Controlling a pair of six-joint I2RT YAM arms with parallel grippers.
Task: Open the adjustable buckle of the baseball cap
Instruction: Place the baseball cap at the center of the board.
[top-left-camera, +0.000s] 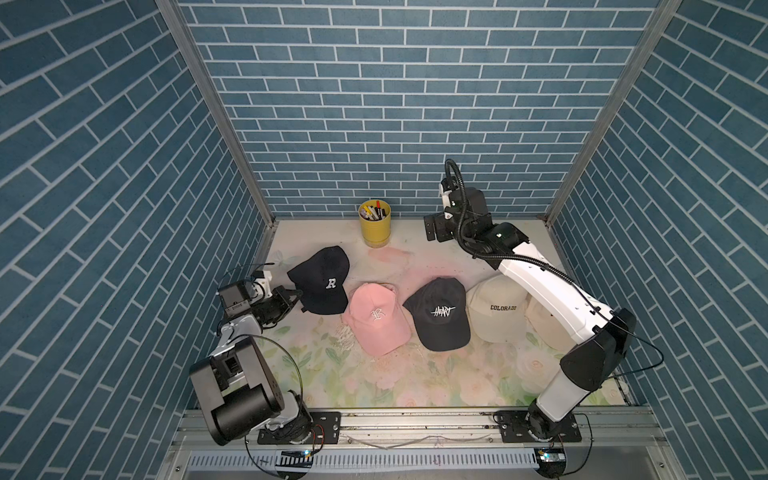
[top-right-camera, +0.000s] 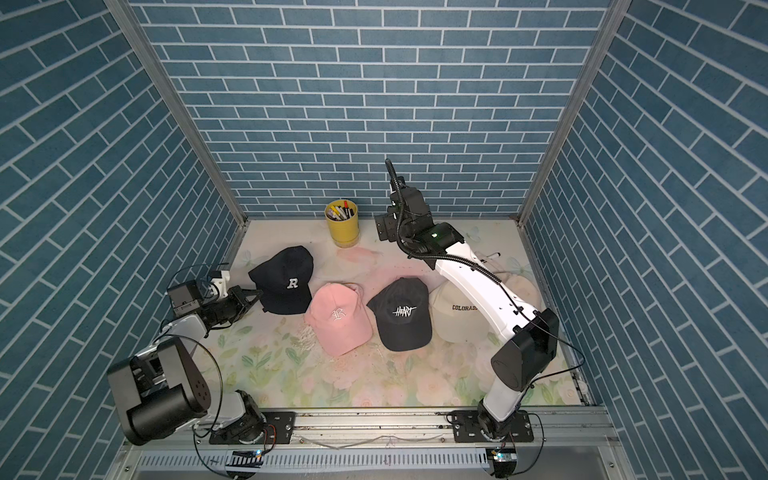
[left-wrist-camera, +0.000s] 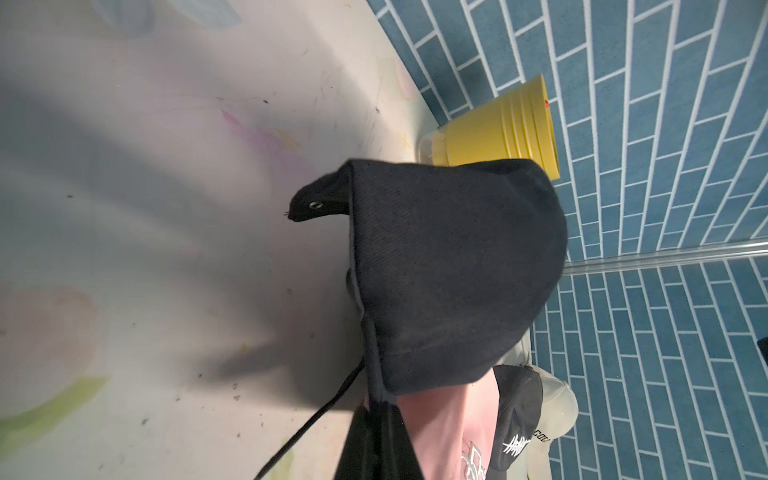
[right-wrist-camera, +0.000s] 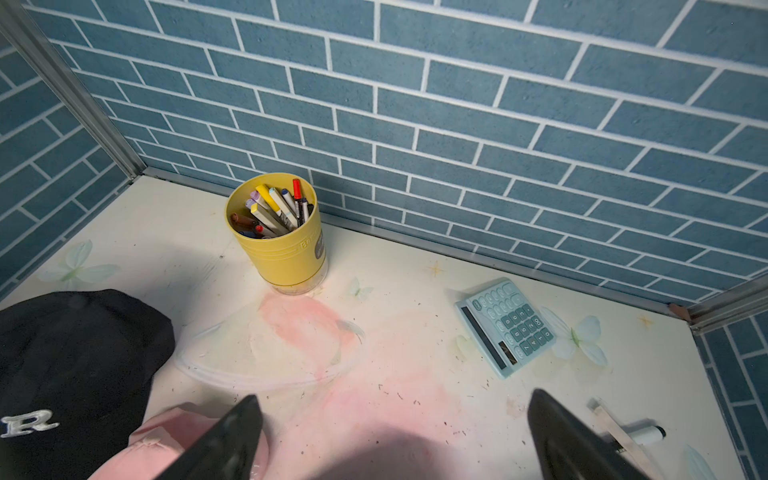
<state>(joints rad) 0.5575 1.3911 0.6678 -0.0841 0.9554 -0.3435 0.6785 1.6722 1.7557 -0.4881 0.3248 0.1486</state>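
Note:
The black baseball cap (top-left-camera: 322, 282) with a white "R" lies at the left of the floral table, also seen in a top view (top-right-camera: 286, 284). My left gripper (top-left-camera: 293, 301) is shut on the cap's rear edge. In the left wrist view the gripper (left-wrist-camera: 379, 415) pinches that dark fabric, and the cap's crown (left-wrist-camera: 453, 274) fills the middle. A strap end with a metal eyelet (left-wrist-camera: 316, 204) sticks out from the cap. I cannot make out the buckle. My right gripper (top-left-camera: 434, 228) hangs open above the back of the table, with nothing between its fingers (right-wrist-camera: 245, 419).
A pink cap (top-left-camera: 378, 320), a black "HEART" cap (top-left-camera: 440, 313) and a cream "COLORADO" cap (top-left-camera: 498, 309) lie in a row to the right. A yellow pen cup (top-left-camera: 375, 222) stands at the back wall. A calculator (right-wrist-camera: 505, 326) and a marker (right-wrist-camera: 644, 434) lie back right.

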